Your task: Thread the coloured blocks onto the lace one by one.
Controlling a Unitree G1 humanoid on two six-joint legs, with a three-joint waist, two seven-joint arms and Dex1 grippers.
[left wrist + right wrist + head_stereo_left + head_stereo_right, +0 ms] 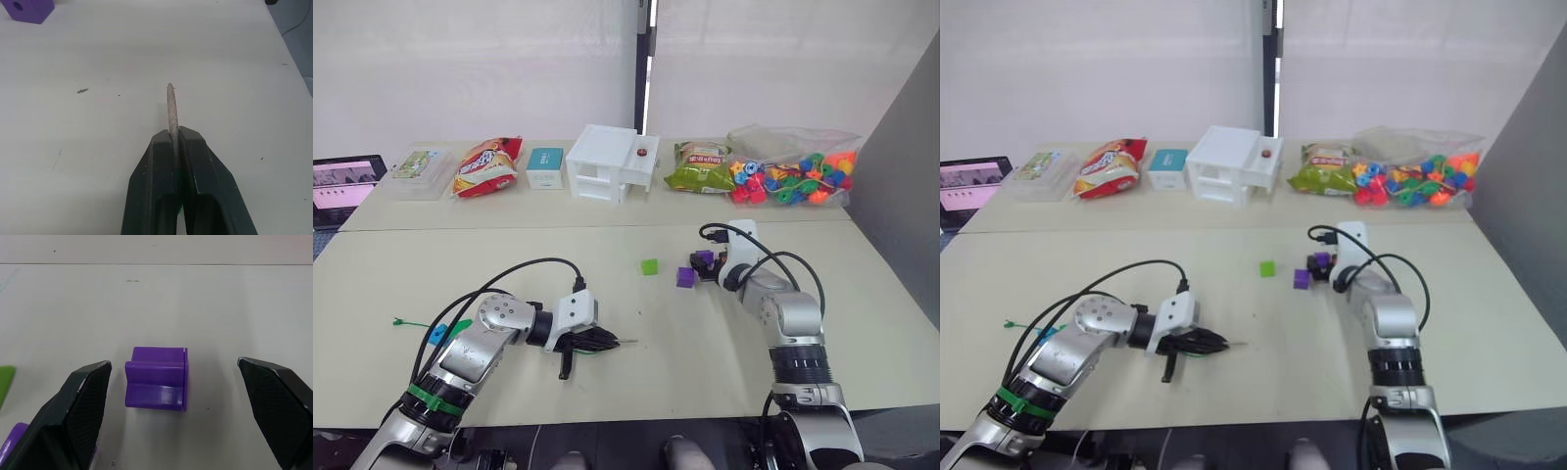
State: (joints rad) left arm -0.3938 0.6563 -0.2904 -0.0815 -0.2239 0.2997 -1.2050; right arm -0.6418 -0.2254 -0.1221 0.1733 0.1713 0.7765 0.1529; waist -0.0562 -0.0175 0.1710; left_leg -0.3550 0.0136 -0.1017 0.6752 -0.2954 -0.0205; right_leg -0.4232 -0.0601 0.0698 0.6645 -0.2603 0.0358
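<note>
- The bench [607, 294] carries the task things.
- Right claw [178, 396], fingers spread wide, straddles a purple block [156, 378] without touching it.
- Left claw [174, 139] is clamped on the lace's brownish tip [171, 105].
- A light green block [649, 266] lies apart.

My own left fingers [188, 196] swallow the lace [171, 110]; just its stiff brown tip pokes out past them, a bit of the green cord behind showing between them. Up in that wrist view's corner a purple block [29, 9] is sliced by the frame edge. From my right wrist, a sliver of light green block [5, 382] is cut off at the side, and another purple block [12, 440] hides behind my finger.
</note>
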